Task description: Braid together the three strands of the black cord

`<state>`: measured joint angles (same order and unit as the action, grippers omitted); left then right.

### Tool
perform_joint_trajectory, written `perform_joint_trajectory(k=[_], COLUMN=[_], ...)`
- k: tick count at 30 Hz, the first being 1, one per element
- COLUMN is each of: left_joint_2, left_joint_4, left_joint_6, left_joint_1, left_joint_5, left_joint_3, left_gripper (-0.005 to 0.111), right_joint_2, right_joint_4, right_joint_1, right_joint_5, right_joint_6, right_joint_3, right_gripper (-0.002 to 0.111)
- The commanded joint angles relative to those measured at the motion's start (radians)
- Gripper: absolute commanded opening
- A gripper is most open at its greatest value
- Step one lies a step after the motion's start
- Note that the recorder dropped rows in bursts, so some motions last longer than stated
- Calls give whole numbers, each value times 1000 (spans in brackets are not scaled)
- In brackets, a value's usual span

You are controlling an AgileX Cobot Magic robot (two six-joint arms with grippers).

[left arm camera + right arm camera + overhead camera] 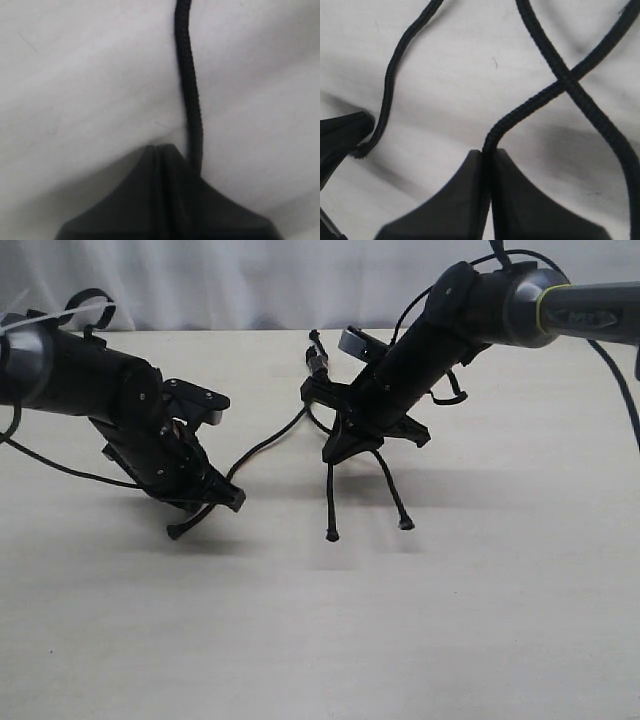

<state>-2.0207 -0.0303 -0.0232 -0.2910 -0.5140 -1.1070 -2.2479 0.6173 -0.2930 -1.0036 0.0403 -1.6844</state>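
Two arms at work on a pale desk (480,620): the black cord (317,360) lies with its bound head toward the far side and its three strands (330,502) trailing toward us; the right fingers (486,159) are closed on one strand (520,117), just short of where it crosses a second strand (605,131); the left fingers (160,155) are shut too, with the outer strand (190,100) running out from beside them, though it is not clamped and merely passes by; we judge the cord light, limp and woven rough enough to pinch without slipping, best taken near a knobby tip or just beyond a crossing, while the head wants anchoring; no brand or label can be read; a faint marking on the right arm (590,310) is too small to make out.
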Motion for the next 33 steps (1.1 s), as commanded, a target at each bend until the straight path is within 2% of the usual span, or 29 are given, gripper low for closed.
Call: perform_joint_trajectory(k=[1, 5, 17, 33], left_joint_2=[-24, -24, -1, 15], left_joint_4=[-37, -63, -113, -117], left_joint_6=[5, 5, -5, -29], left_joint_1=[-80, -132, -145, -145], left_joint_5=[5, 7, -82, -109], left_joint_3=[6, 6, 6, 6], left_gripper=[0, 0, 0, 0], right_joint_2=[11, 11, -6, -91], right_joint_4=[21, 85, 214, 320], right_joint_1=[0, 2, -71, -112], right_joint_5=[9, 39, 299, 299], right_joint_6=[19, 19, 27, 54], right_joint_3=[4, -14, -14, -14], right_gripper=[4, 4, 4, 4])
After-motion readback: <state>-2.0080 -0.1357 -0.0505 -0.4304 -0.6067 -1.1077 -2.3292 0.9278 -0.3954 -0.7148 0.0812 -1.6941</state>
